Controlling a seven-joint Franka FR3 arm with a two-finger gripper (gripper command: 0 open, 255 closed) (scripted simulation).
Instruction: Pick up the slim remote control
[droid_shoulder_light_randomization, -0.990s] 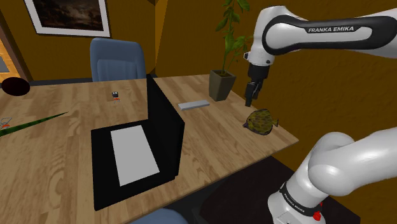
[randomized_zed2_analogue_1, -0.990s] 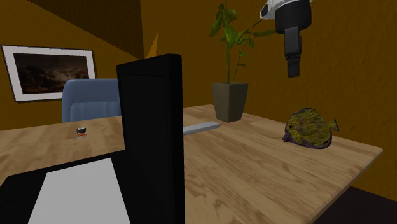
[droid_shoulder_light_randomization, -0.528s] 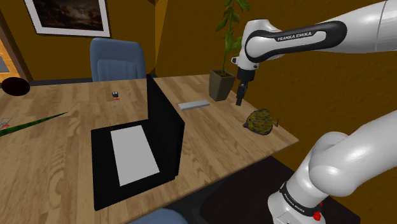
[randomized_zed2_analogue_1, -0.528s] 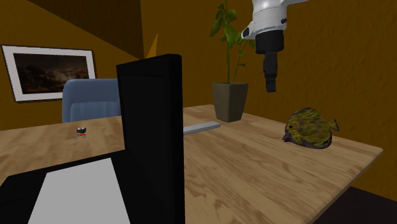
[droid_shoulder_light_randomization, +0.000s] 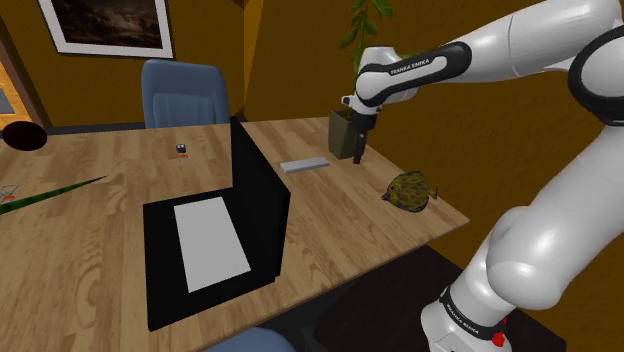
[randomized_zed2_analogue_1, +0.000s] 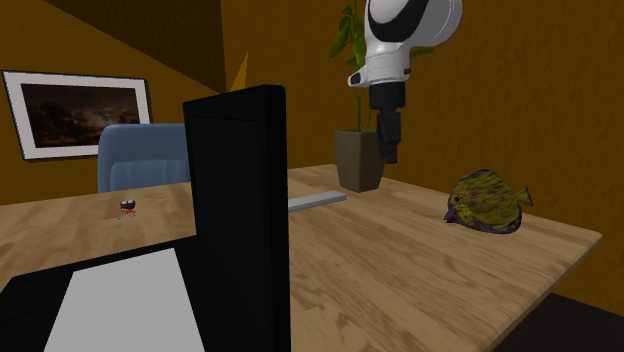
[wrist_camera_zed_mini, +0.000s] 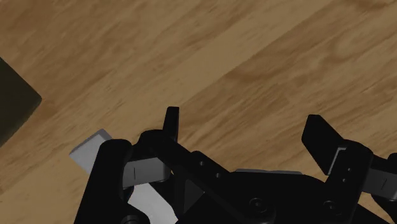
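The slim remote (droid_shoulder_light_randomization: 305, 164) is a flat grey bar lying on the wooden table (droid_shoulder_light_randomization: 90, 230), between the laptop and the plant pot. It lies flat past the laptop screen in the second exterior view (randomized_zed2_analogue_1: 318, 201). My black gripper (droid_shoulder_light_randomization: 357, 153) hangs above the table, just to the shoulder view's right of the remote and in front of the pot. It points down (randomized_zed2_analogue_1: 390, 150) and is well clear of the tabletop. In the wrist view the gripper (wrist_camera_zed_mini: 245, 130) is open with bare wood between its fingers. One end of the remote (wrist_camera_zed_mini: 91, 150) shows beside one finger, outside the gap.
A dark plant pot (droid_shoulder_light_randomization: 341, 133) stands right behind the gripper. A mottled fish figure (droid_shoulder_light_randomization: 410, 190) lies near the table's right edge. An open black laptop (droid_shoulder_light_randomization: 255, 200) stands to the remote's left. A blue chair (droid_shoulder_light_randomization: 185, 95) and a small black object (droid_shoulder_light_randomization: 182, 150) sit farther back.
The arm has swung to the shoulder view's left, carrying the gripper from above the fish to in front of the pot, closer to the remote. The fingers stayed apart.
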